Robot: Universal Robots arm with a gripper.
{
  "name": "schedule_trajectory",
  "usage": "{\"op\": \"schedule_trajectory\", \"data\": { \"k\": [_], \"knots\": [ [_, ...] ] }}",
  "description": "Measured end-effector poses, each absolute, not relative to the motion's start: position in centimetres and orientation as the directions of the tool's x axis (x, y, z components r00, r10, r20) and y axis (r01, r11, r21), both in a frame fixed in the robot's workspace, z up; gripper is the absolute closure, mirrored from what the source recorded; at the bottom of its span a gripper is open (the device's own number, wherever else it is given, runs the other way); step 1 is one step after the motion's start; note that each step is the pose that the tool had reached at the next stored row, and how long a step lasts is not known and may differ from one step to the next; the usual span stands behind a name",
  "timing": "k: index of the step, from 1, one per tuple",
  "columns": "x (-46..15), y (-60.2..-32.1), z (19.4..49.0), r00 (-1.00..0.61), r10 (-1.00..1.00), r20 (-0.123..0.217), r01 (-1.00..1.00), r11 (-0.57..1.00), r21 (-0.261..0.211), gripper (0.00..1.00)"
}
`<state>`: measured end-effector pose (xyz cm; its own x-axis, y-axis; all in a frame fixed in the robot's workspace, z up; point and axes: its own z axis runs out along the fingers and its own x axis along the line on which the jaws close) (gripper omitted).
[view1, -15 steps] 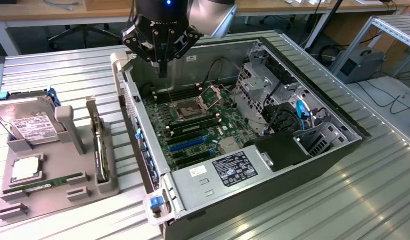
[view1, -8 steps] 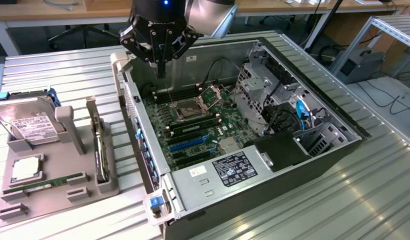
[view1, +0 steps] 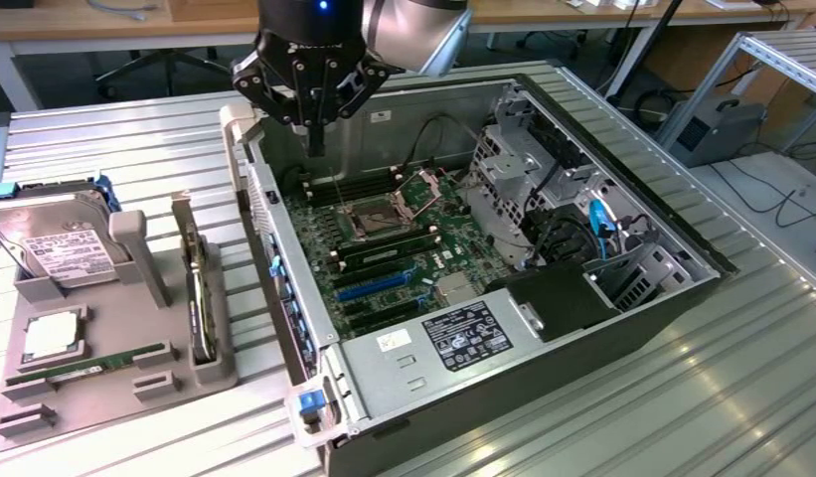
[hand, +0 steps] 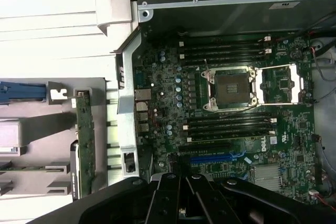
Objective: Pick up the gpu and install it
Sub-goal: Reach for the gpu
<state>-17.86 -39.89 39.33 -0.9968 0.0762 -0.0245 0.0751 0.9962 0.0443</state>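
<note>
**Exterior view, left to right.** On the desk, at the exterior view's left, you see a grey rack. It carries a hard drive and, in its slot nearest the computer, the gpu, standing on edge and untouched.

Just beside the rack lies the open computer case with its motherboard exposed. The blue card slot is empty.

Judge the task barely begun: the gpu is neither lifted nor seated, so both the pick-up and the installation remain.

The arm reaches in from above, its wrist pointing straight down over the far corner of the case on the rack's side. Note the gripper: its fingers are pressed together and hold nothing. It is poised over the open case, apart from the gpu.
</note>
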Motion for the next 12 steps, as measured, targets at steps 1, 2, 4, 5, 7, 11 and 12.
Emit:
{"op": "schedule_trajectory", "data": {
  "k": [1,2,4,5,7,11,12],
  "knots": [
    [-17.91,-39.89,39.33,-0.997,0.076,-0.024,0.075,0.996,0.044,0.89],
    [-17.95,-39.89,39.33,-0.997,0.076,-0.024,0.075,0.996,0.044,0.89],
    [-18.07,-39.89,39.33,-0.997,0.076,-0.024,0.075,0.996,0.044,0.89],
    [-18.11,-39.89,39.33,-0.997,0.076,-0.024,0.075,0.996,0.044,0.89],
    [-18.19,-39.89,39.33,-0.997,0.076,-0.024,0.075,0.996,0.044,0.89],
    [-18.38,-39.89,39.33,-0.997,0.076,-0.024,0.075,0.996,0.044,0.89],
    [-18.45,-39.89,39.33,-0.997,0.076,-0.025,0.075,0.996,0.044,0.89]
  ]
}}
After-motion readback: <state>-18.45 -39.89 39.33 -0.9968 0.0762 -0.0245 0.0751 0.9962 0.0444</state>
